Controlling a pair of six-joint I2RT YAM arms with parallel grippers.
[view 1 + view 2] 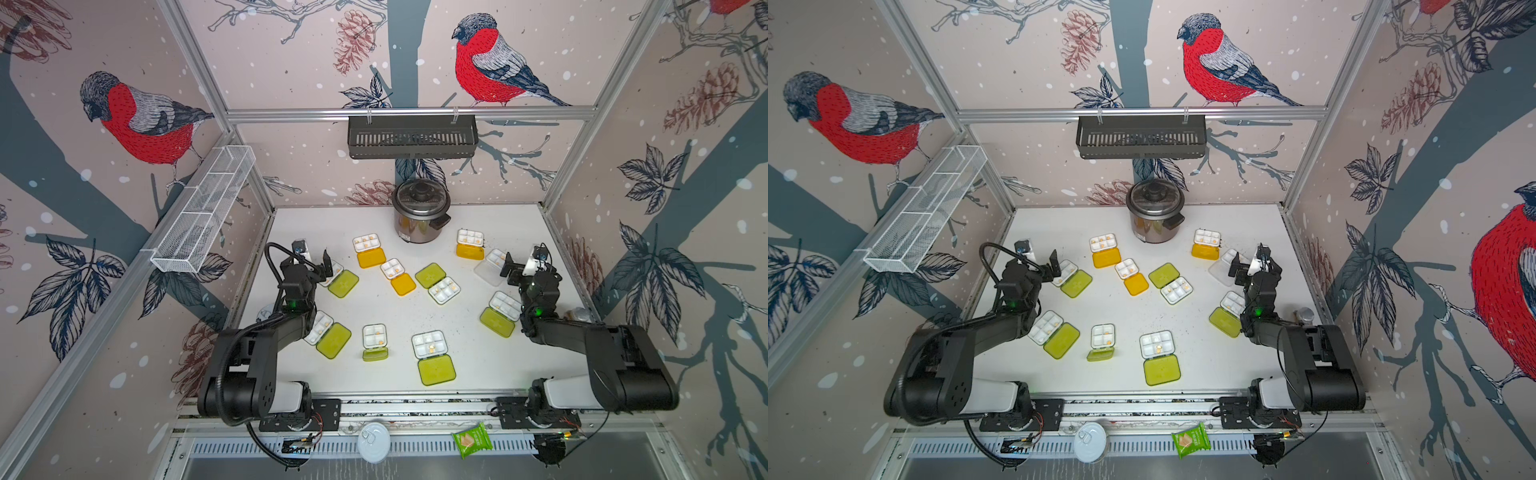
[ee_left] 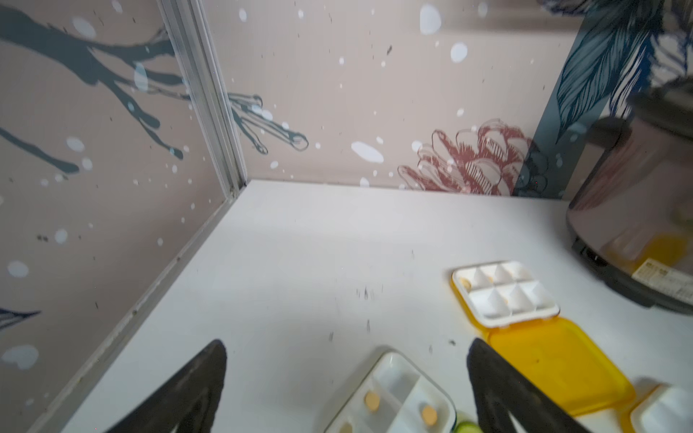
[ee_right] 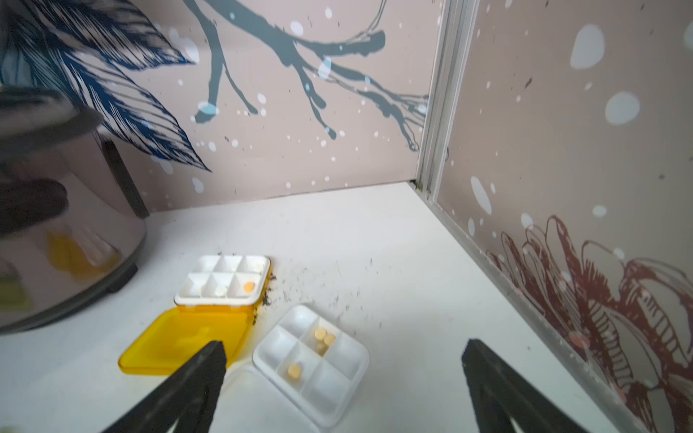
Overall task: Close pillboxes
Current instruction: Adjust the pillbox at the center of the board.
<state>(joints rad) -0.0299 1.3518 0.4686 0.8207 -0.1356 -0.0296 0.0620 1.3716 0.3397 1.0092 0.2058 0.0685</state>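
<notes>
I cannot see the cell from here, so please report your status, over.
Left gripper open, empty. Right gripper open, empty. Ten pillboxes on table, all lids open. Cooker at back, apart from both grippers.

The pillboxes [image 1: 430, 344] are smooth plastic: matt white trays [image 1: 374, 336], glossy translucent lids [image 1: 436, 370]. At twelve o'clock the cooker [image 1: 417, 226] has a polished, mirror-like metal wall; the bench [image 1: 478, 374] is matt white, speckled with dark grit.
</notes>
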